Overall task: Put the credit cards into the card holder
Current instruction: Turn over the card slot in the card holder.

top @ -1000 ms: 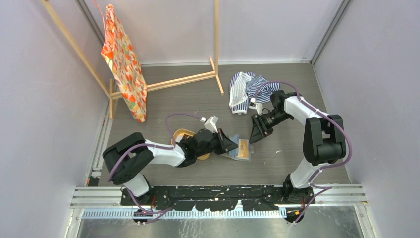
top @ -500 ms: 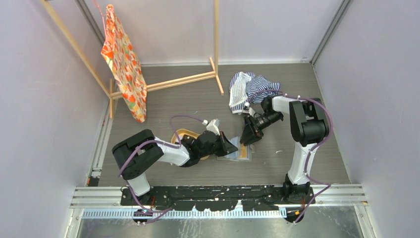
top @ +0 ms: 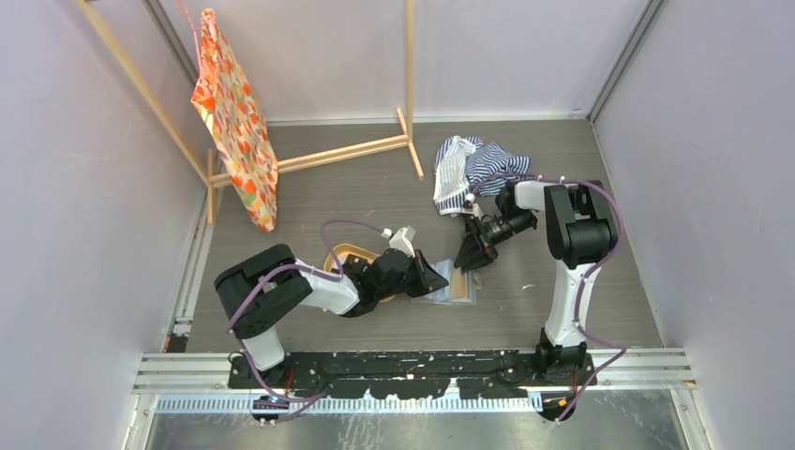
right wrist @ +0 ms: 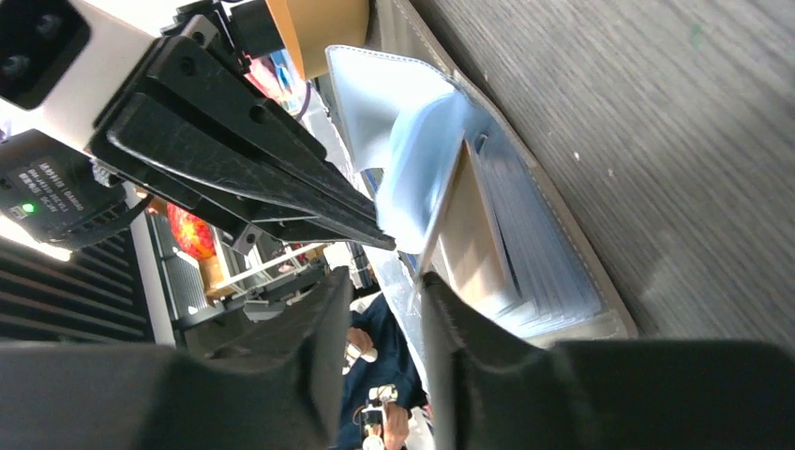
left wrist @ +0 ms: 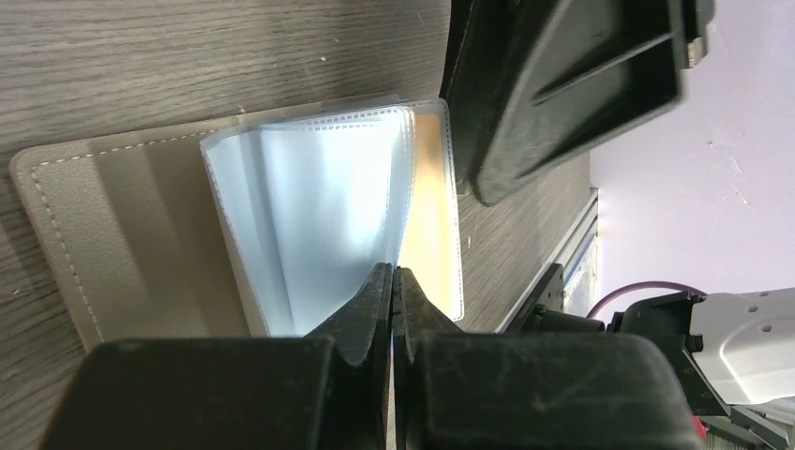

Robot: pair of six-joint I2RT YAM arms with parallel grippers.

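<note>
While left jaws pinch card holder (left wrist: pixel 122 234) sleeve, right jaws half-open beside orange card (right wrist: pixel 469 244).

Chunky black joint housings alternate with smooth white link shells on the left arm (top: pixel 319 291) and the right arm (top: pixel 562 314). A thin purple cable (top: pixel 337 223) loops loosely along each. The left tool (left wrist: pixel 392 274) and right tool (right wrist: pixel 377 281) are scuffed matte black plastic with long tapering fingers (left wrist: pixel 370 305). A white camera block (top: pixel 403 236) caps the left wrist, and a green light (right wrist: pixel 28 207) glows beside white print.

Left arm (top: pixel 309 286) hides most of orange tray (top: pixel 345 253), part of card holder (top: pixel 457 292)
</note>
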